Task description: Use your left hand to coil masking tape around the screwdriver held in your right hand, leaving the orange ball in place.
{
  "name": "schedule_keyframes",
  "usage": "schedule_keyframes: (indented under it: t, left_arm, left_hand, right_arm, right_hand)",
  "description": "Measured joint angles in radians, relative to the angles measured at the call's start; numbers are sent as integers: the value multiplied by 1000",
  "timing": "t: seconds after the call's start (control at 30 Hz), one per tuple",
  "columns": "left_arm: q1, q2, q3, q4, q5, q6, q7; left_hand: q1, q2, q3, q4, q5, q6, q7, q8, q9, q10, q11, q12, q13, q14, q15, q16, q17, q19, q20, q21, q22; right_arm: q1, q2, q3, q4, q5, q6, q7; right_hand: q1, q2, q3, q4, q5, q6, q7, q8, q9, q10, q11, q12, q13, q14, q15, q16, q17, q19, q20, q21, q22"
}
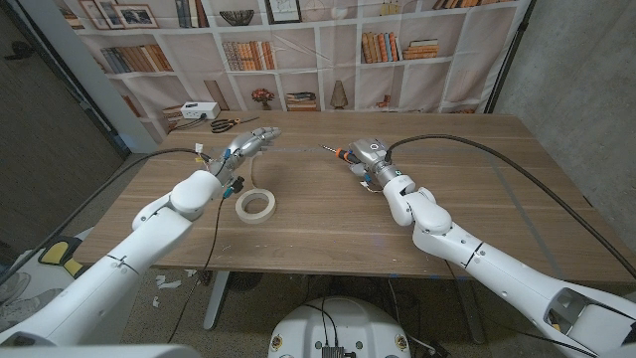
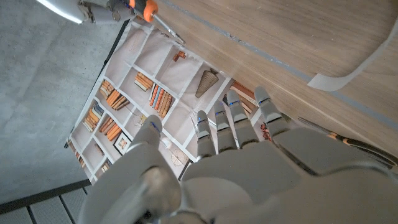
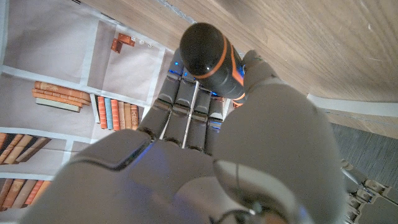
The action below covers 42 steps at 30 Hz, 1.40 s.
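My right hand (image 1: 372,159) grips a screwdriver (image 1: 341,154) by its black and orange handle (image 3: 209,57), a little above the middle of the table; the shaft points towards my left side. The same screwdriver (image 2: 149,11) shows in the left wrist view. A roll of masking tape (image 1: 254,205) lies flat on the table near the left front. From it a loose strip (image 1: 257,176) rises towards my left hand (image 1: 246,146). That hand hovers above the roll with its fingers (image 2: 236,121) stretched out and the thumb apart. The strip (image 2: 357,62) ends beside them; I cannot tell if it touches.
Scissors (image 1: 235,124) and a white box (image 1: 200,109) lie at the table's far left. A bookshelf backdrop (image 1: 298,50) stands behind the wooden table (image 1: 497,199). Black cables (image 1: 517,164) run over the table on both sides.
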Motion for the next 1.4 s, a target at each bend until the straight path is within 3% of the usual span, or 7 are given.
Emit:
schedule_keyframes:
  t: [0.33,0.73,0.97,1.0,1.1,1.13,1.4]
  left_arm:
    - [99,107,-32,-223,168,222,15]
    - [182,238,-4,-479,398,503,-31]
    - [168,298,61,-562,484,603,-74]
    - [157,310,82,-577,558,681,-124]
    - [137,327,117,-598,576,699,-137]
    - [123,336,139,-609,638,755,-185]
    - [44,366,261,-647,785,847,-304]
  left_hand:
    - [78,-14,-3,-50,0,85,-22,18,5,52,-35,7,13,14,-22,43,37,5,-6,16,19]
    - [199,-51,3,-69,0,97,-56,18,5,41,-74,-5,23,-24,-48,58,61,-20,-12,31,32]
    - [297,-89,7,-73,12,103,-72,16,5,43,-101,-12,32,-46,-48,73,76,-20,-12,42,37]
    - [303,-93,7,-73,13,103,-72,14,5,43,-101,-12,33,-47,-50,73,78,-20,-12,42,37]
    - [328,-101,7,-73,13,103,-73,14,9,48,-106,-13,33,-53,-45,74,82,-20,-12,42,40]
    - [335,-107,5,-71,13,108,-78,14,9,51,-109,-13,36,-53,-45,80,84,-20,-12,42,42]
    - [405,-119,-1,-64,28,121,-89,14,9,61,-119,-13,46,-56,-48,99,102,-20,-12,58,46]
  right_arm:
    - [-52,-28,47,-42,9,29,-64]
    - [-95,-47,84,-73,12,60,-120]
    - [-107,-50,101,-79,20,80,-156]
    - [-110,-50,109,-78,22,85,-163]
    - [-110,-49,114,-71,26,94,-175]
    - [-110,-49,114,-71,27,96,-178]
    - [-97,-42,121,-45,40,126,-206]
  right_hand:
    - [1,-1,-7,1,8,9,-2,-7,-3,4,-3,-11,-13,14,-3,-19,-7,1,0,16,-1]
    - [5,-5,-14,5,11,16,-5,-15,-2,6,-5,-19,-26,25,-7,-31,-7,0,0,31,0]
    - [9,-9,-21,7,19,28,-11,-22,-2,13,-5,-27,-32,35,-7,-35,-2,0,0,40,1]
    - [10,-10,-21,6,19,28,-11,-22,-2,13,-5,-27,-32,35,-7,-35,-2,0,0,40,1]
    - [12,-12,-21,6,19,28,-11,-22,-2,14,-5,-27,-32,35,-7,-35,-2,0,1,44,0]
    - [12,-12,-22,6,19,28,-11,-22,-2,14,-5,-27,-32,35,-7,-35,-2,0,1,44,0]
    - [13,-13,-27,9,24,32,-15,-24,-2,28,-8,-27,-29,36,-7,-44,-2,-2,2,52,0]
